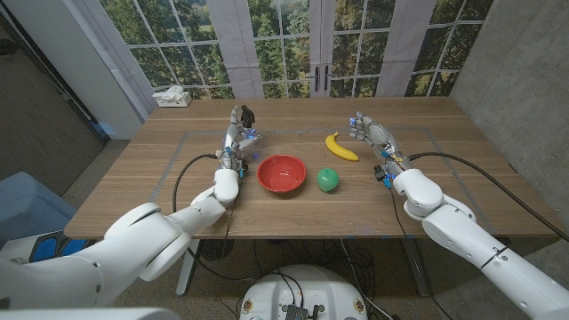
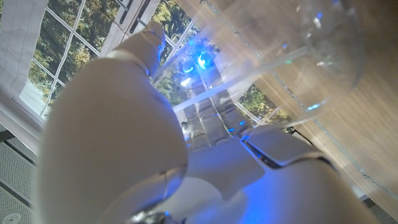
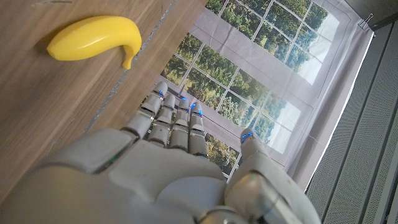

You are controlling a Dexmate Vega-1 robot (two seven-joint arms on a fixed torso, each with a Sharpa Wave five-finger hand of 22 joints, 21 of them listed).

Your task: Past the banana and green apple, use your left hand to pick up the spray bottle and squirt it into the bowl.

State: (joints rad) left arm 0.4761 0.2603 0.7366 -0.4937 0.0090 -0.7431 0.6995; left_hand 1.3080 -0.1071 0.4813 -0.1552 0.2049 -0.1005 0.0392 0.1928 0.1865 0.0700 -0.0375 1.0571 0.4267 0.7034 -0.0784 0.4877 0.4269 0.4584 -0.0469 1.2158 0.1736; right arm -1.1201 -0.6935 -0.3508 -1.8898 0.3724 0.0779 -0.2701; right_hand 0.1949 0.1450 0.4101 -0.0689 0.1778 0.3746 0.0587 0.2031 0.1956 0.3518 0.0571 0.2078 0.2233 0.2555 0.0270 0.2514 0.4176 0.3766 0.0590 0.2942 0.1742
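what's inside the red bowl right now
Nothing shows inside the round red bowl; its interior looks bare from the head view. The near inner wall is hidden by the rim.

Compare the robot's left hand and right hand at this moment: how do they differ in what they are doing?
The left hand is open around the spray bottle beside the red bowl; the right hand holds nothing. The left hand's fingers extend alongside the clear bottle, while the right hand's fingers are extended and apart. The left hand is nearest the bowl, the right hand nearest the banana. Both are white and reach over the wooden table.
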